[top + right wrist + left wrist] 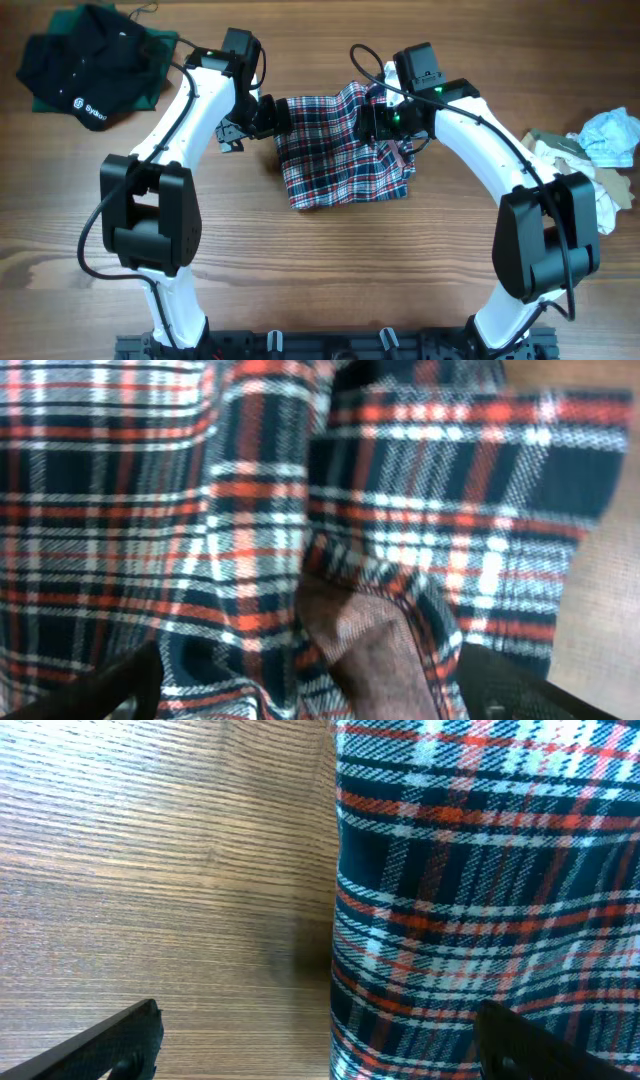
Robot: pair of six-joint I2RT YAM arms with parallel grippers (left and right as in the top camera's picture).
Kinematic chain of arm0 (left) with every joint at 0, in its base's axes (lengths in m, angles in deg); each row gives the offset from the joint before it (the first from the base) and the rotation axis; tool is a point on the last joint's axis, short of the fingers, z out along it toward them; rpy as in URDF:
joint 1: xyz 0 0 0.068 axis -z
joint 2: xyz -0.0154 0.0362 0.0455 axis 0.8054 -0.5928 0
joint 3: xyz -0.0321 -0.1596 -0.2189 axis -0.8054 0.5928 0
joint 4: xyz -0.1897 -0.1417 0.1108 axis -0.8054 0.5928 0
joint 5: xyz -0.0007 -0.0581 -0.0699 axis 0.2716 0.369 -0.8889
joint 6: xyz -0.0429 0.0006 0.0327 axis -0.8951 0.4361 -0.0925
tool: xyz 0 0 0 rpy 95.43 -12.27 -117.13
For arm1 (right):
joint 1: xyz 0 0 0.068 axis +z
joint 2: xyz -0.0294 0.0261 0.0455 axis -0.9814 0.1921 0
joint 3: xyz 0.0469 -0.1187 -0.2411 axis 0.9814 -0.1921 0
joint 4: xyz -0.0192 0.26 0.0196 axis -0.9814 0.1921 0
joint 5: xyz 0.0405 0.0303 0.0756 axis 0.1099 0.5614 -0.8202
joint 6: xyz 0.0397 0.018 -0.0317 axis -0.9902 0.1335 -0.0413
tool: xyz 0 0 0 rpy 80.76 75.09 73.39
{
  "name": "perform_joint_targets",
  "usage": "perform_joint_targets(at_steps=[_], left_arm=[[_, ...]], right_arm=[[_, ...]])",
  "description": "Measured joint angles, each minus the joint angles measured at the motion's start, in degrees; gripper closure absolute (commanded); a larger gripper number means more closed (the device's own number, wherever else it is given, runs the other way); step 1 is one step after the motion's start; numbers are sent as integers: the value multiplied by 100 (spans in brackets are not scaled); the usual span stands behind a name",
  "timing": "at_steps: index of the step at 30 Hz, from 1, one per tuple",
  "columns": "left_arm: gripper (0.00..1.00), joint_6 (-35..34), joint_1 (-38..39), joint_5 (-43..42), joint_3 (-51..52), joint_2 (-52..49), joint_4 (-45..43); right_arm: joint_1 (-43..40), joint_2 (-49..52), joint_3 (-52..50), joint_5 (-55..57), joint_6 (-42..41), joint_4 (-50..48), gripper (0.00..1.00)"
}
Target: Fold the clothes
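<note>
wide apart stand the jaws of the left gripper (315, 1045), over the left edge of the plaid cloth (480, 900). right gripper (310, 690) is also spread and empty, above a raised fold. plaid cloth lies roughly folded on the wooden table (300, 290), between both arms.

Left tool (320, 1045), right tool (315, 695) — both agape.

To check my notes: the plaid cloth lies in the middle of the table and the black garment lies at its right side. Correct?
No. The overhead view shows the black garment on the left side, not the right. The plaid cloth is in the middle, as you wrote.
</note>
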Motion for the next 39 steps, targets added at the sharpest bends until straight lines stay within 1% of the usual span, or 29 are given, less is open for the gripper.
perform_joint_targets(at_steps=[3, 6, 7, 9, 10, 14, 15, 16, 17, 24, 39], left_arm=[[0, 0, 0, 0, 0, 0, 0], [0, 0, 0, 0, 0, 0, -2], [0, -2, 7, 0, 0, 0, -2], [0, 0, 15, 0, 0, 0, -2], [0, -2, 20, 0, 0, 0, 0], [1, -2, 26, 0, 0, 0, -2], [0, 0, 26, 0, 0, 0, -2], [0, 0, 26, 0, 0, 0, -11], [0, 0, 26, 0, 0, 0, -22], [0, 0, 26, 0, 0, 0, -22], [0, 0, 26, 0, 0, 0, -22]], right_arm=[[0, 0, 0, -24, 245, -116, 9], [0, 7, 0, -74, 411, -210, 20], [0, 28, 0, -136, 444, -260, 28], [0, 107, 0, -212, 481, -310, 55], [0, 175, 0, -243, 525, -321, 64], [0, 446, 0, -326, 555, -334, 79], [0, 463, 2, -332, 544, -337, 85], [0, 466, 0, -350, 555, -337, 93], [0, 466, 2, -352, 546, -339, 96], [0, 496, 2, -236, 487, -417, 96], [-44, 496, 525, 981, 286, -302, 96]])
